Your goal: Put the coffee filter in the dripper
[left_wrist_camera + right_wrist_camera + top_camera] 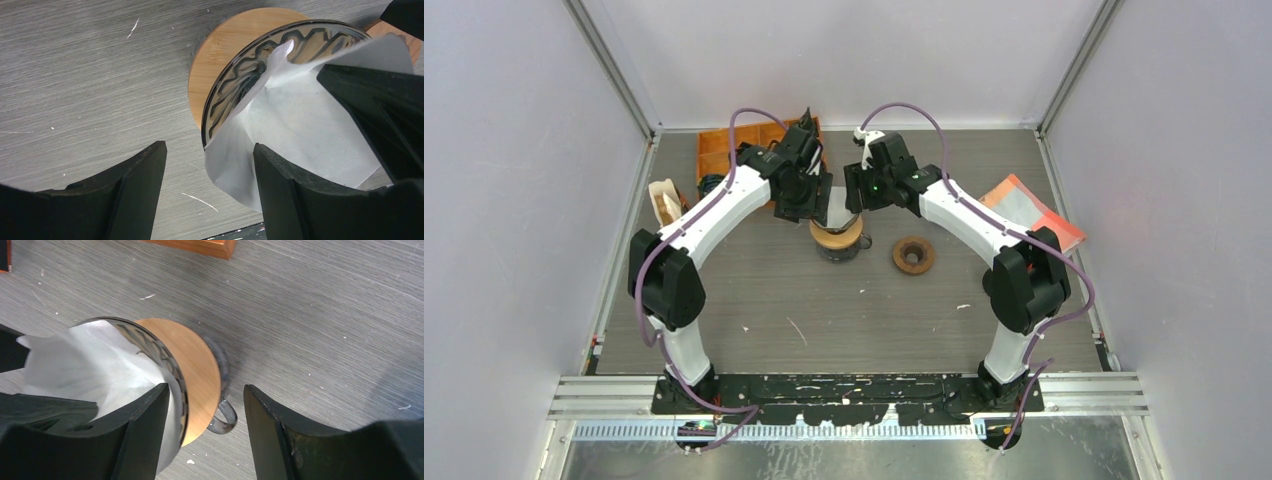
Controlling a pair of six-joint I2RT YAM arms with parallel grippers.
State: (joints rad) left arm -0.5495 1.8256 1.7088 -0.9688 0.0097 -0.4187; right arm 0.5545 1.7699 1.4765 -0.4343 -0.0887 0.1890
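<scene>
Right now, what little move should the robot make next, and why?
Probably ease the right gripper down a little to press the paper filter deeper into the dripper. The filter is only partly in: one side hangs out over its rim, and that open gripper is right beside it.

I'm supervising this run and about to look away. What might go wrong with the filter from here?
1. The coffee filter sits only partly in the dripper, and much of it hangs over the rim. It may slip out or fold instead of seating.
2. The left hand and right hand are both open and crowd the dripper. A careless move may knock it or crumple the paper.
</scene>
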